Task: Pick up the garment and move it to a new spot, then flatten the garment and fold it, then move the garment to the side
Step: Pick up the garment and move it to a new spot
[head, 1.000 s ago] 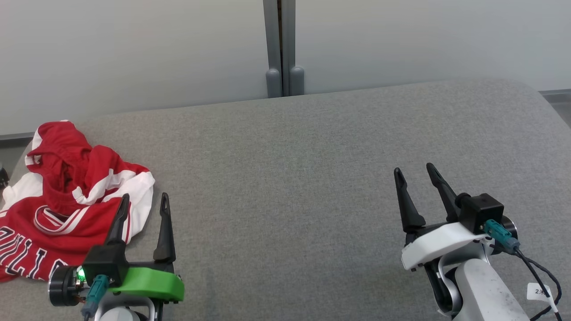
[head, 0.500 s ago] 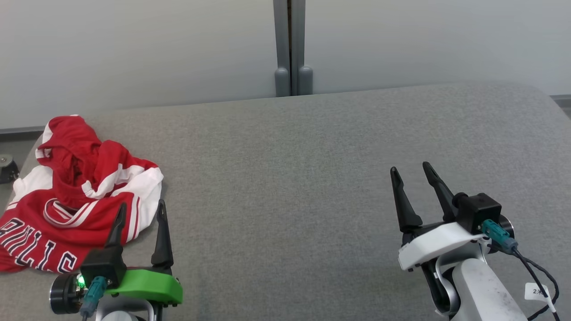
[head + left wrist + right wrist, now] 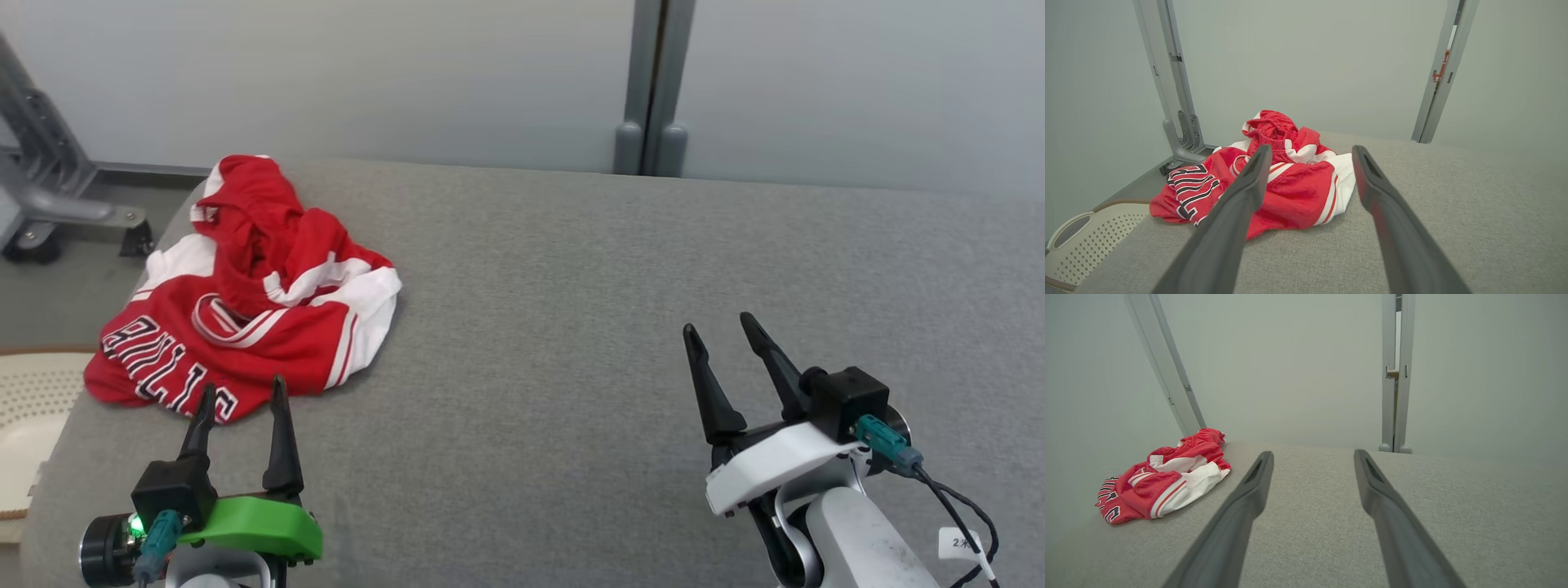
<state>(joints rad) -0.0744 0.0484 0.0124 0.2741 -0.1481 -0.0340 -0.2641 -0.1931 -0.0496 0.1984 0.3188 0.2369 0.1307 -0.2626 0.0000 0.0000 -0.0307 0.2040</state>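
Observation:
The garment (image 3: 253, 286) is a crumpled red and white piece of sportswear with dark lettering, bunched at the far left of the grey table (image 3: 571, 310). It also shows ahead in the left wrist view as the garment (image 3: 1290, 179) and at the left in the right wrist view as the garment (image 3: 1163, 479). My left gripper (image 3: 242, 396) stands open just short of the cloth's near edge, nothing between its fingers. My right gripper (image 3: 720, 333) is open and empty over bare table at the right.
A cream perforated basket (image 3: 28, 400) sits beside the table's left edge, below its surface. A grey metal stand foot (image 3: 49, 204) stands on the floor at the far left. A pale wall with a grey post (image 3: 653, 90) runs behind the table.
The head camera has turned left, so the whole picture shifted right and the basket and stand came into view. The garment lies as before; both grippers stay open.

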